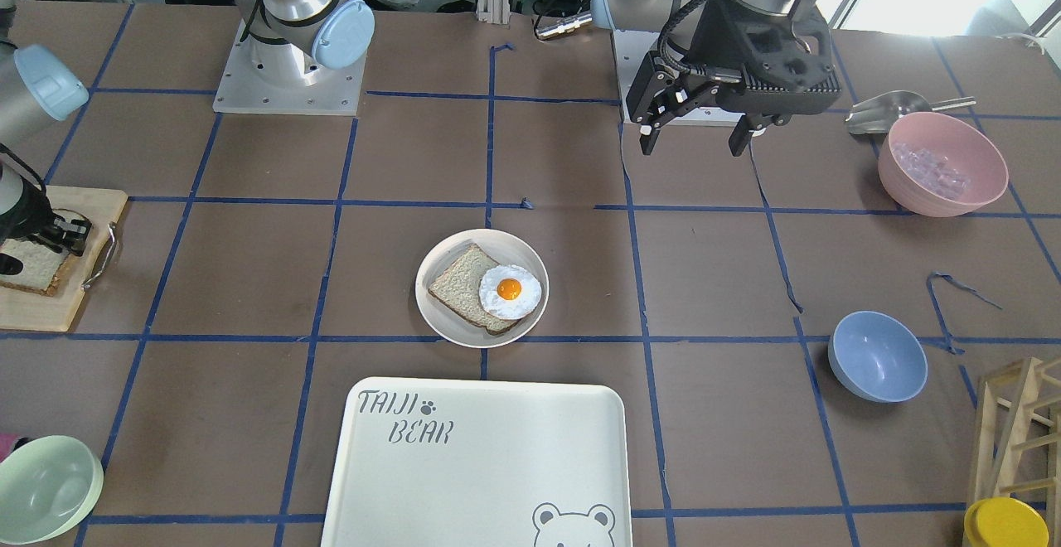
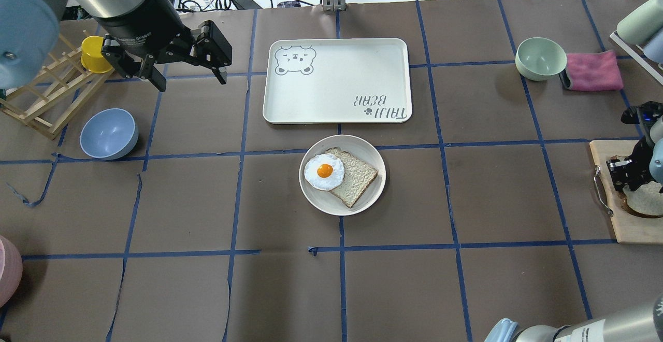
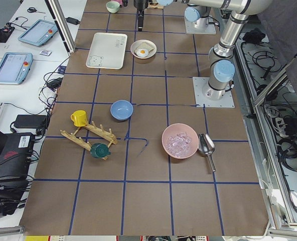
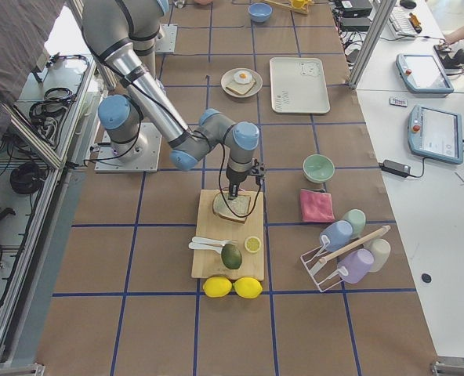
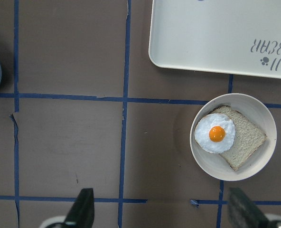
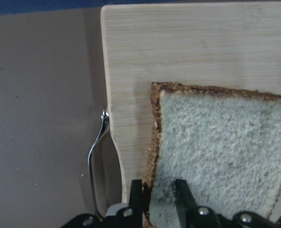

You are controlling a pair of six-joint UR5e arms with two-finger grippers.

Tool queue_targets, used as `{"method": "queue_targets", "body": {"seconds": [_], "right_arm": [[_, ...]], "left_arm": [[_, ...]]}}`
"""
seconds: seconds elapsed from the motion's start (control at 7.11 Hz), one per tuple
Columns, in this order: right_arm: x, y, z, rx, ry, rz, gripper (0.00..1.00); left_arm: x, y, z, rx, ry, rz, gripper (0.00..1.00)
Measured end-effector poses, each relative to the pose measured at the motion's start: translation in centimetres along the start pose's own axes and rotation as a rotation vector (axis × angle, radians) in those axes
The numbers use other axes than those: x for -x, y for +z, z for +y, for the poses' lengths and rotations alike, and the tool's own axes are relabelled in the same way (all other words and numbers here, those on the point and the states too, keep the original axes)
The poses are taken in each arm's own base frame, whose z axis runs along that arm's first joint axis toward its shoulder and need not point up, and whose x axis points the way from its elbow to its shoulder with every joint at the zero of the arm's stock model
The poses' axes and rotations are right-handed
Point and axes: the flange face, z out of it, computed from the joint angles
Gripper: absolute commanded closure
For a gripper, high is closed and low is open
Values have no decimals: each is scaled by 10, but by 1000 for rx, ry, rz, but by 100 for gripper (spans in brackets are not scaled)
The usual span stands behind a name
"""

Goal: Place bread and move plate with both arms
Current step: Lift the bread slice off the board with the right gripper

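Note:
The bread [image 6: 216, 152], with a dark brown crust, lies on a wooden cutting board [image 6: 178, 47] at the table's right end; it also shows in the overhead view [image 2: 645, 202]. My right gripper [image 6: 158, 194] is closing on the bread's crust edge, one finger on each side. The cream plate [image 2: 373, 197] sits mid-table and holds a paler slice [image 2: 357, 179] and a fried egg [image 2: 324, 171]. My left gripper [image 2: 189, 80] is open and empty, hovering high to the left of the plate [image 5: 268, 123].
The "TAIJI BEAR" tray [image 2: 336, 83] lies just beyond the plate. A blue bowl [image 2: 109, 133] and a wooden rack [image 2: 46, 93] are at the left. A green bowl [image 2: 540, 58] and a pink cloth [image 2: 593, 71] are at the far right. A pink bowl [image 1: 942, 164] sits near the left arm's base.

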Motion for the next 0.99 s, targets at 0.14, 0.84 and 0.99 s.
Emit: {"method": "queue_targets", "body": {"seconds": [0.14, 0.84, 0.99], "right_arm": [[0, 0, 0, 4, -1, 0, 100], [1, -17, 2, 2, -2, 42, 100], [3, -27, 3, -11, -4, 55, 100]], "left_arm": [[0, 0, 0, 0, -1, 0, 0], [0, 0, 0, 0, -1, 2, 0], [0, 0, 0, 0, -1, 2, 0]]}}
